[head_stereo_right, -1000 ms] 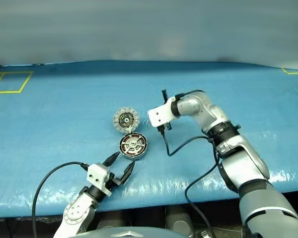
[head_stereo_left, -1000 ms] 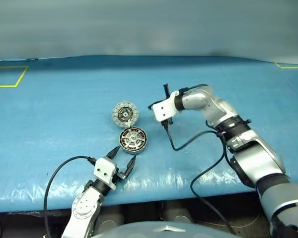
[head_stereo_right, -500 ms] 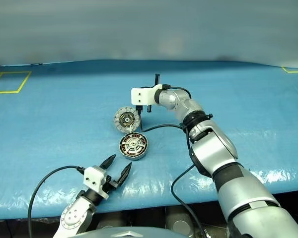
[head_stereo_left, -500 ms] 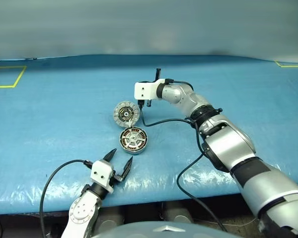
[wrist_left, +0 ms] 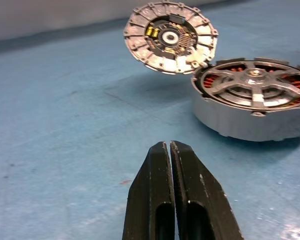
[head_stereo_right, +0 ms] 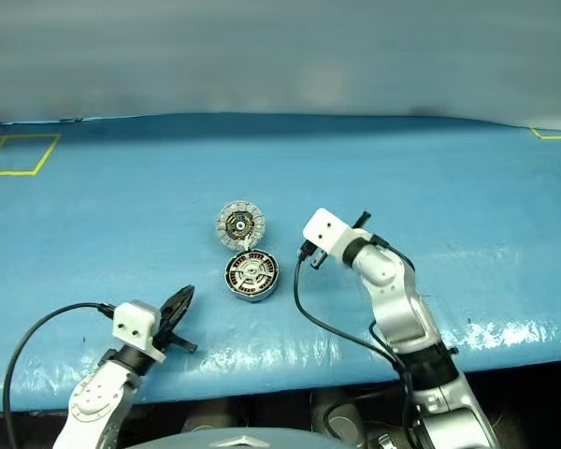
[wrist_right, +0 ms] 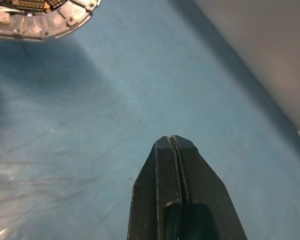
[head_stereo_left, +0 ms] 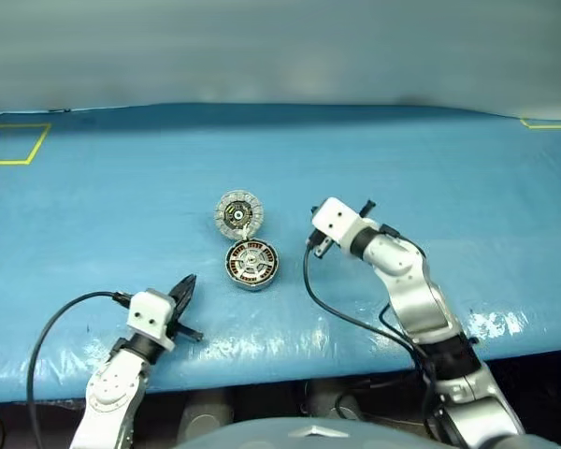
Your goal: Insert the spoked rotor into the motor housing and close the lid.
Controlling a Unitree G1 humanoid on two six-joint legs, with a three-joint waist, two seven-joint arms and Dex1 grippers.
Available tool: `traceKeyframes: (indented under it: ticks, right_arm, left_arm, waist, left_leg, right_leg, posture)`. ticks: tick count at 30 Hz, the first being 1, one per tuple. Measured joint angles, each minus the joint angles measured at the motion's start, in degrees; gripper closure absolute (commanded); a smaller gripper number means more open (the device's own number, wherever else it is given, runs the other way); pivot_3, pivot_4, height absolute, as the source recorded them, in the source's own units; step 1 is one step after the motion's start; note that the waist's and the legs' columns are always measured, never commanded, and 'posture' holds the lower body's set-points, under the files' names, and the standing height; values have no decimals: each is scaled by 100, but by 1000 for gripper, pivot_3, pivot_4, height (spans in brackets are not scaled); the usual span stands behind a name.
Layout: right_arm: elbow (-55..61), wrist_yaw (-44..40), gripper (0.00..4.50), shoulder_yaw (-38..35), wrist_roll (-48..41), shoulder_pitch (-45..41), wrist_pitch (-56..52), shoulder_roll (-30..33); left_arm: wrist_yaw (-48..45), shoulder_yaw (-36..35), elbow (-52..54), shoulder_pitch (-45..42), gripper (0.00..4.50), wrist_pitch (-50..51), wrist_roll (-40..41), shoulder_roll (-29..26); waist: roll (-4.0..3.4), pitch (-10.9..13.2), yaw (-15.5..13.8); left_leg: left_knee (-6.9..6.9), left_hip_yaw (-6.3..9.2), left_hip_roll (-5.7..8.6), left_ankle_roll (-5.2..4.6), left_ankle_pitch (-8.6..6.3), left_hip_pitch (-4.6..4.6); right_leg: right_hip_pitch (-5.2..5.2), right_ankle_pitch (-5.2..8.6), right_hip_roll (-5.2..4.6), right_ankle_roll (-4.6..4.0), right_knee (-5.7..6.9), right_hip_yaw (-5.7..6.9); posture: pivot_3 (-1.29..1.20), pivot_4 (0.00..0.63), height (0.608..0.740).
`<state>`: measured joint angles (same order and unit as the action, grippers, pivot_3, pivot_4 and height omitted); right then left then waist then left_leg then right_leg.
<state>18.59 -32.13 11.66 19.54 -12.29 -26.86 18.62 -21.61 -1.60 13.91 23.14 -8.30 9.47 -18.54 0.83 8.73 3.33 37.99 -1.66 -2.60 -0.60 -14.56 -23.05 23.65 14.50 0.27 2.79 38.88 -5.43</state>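
Note:
The motor housing [head_stereo_left: 251,266] stands mid-table, and the spoked rotor [wrist_left: 253,82] sits inside it over the copper windings. The lid [head_stereo_left: 237,212] leans tilted on the housing's far rim, its ribbed face with the dark middle showing. My left gripper [head_stereo_left: 184,288] is near the table's front edge, to the left of the housing and apart from it, shut on nothing. My right gripper [wrist_right: 173,137] is shut and empty. Its white wrist block [head_stereo_left: 335,222] hovers just right of the housing, touching nothing.
Blue sheeting covers the table up to a grey wall behind. A yellow tape square [head_stereo_left: 14,143] marks the far left and a yellow corner [head_stereo_left: 547,123] the far right. The table's front edge [head_stereo_left: 290,360] runs close below the left gripper. Black cables trail from both wrists.
My left gripper has shut and slid left, away from the housing. The right arm has drawn back from beside the lid to the housing's right, and its wrist has rolled. Housing and lid have not moved.

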Motion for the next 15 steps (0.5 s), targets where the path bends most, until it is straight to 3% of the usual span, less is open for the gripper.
traceKeyframes:
  ticks: [6,15]
  right_arm:
    - [1445,-218,4500,-187,-1028,981,-1088,-522]
    - [1983,-210,4500,48,-1933,1443,-1747,-530]
  left_arm:
    - [-214,-470,-168,-522,4476,379,362,-242]
    - [-604,-1133,-791,-1829,4476,1753,1583,-497]
  waist:
    - [14,-2,24]
    - [44,-13,12]
  left_leg:
    - [9,-5,-4,4,12,14]
    - [4,-3,6,5,13,11]
  right_leg:
    - [-11,24,7,-2,1,-6]
    - [-9,23,11,-1,-1,-4]
  posture:
    - [0,150,740]
    - [0,150,740]
